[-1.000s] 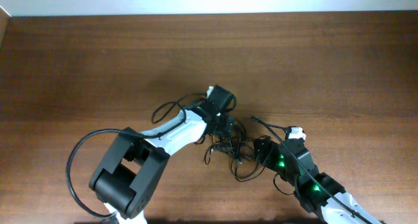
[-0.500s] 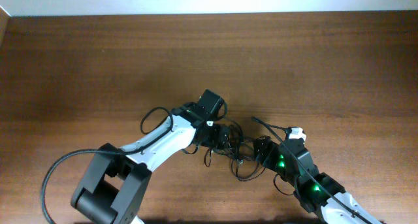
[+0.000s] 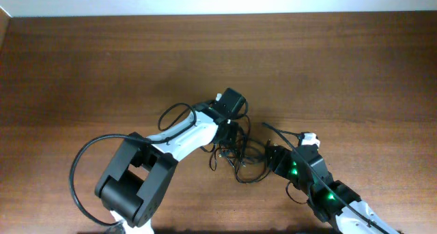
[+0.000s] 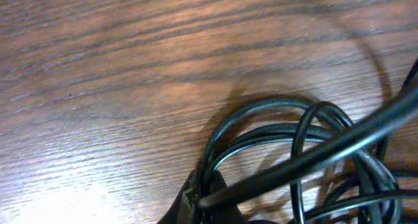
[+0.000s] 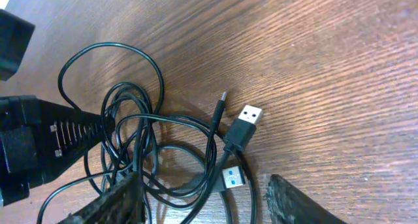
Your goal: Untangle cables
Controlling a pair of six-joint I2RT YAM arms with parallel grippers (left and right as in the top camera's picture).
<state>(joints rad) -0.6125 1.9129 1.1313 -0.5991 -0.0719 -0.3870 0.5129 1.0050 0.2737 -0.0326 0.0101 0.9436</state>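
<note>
The cables (image 3: 240, 155) lie as a tangled heap of thin black wires at the table's middle. My left gripper (image 3: 231, 133) sits at the heap's upper left. In the left wrist view it (image 4: 204, 192) is shut on a few strands where the loops (image 4: 287, 119) meet. My right gripper (image 3: 273, 157) is at the heap's right edge. In the right wrist view it (image 5: 202, 183) stands open, its fingers (image 5: 117, 201) on either side of several strands and a blue-tongued USB plug (image 5: 233, 178). A silver USB plug (image 5: 247, 121) and a thin small plug (image 5: 221, 106) lie just beyond.
The left gripper's black body (image 5: 39, 145) fills the left of the right wrist view, close to the heap. A thick black arm cable (image 3: 80, 167) loops out beside the left arm's base. Brown wooden table (image 3: 102, 70) runs to a pale edge at the back.
The left arm swung down and left, then back up to the heap, and its jaws closed on strands. The tangle has shifted slightly left. The right arm has barely moved.
</note>
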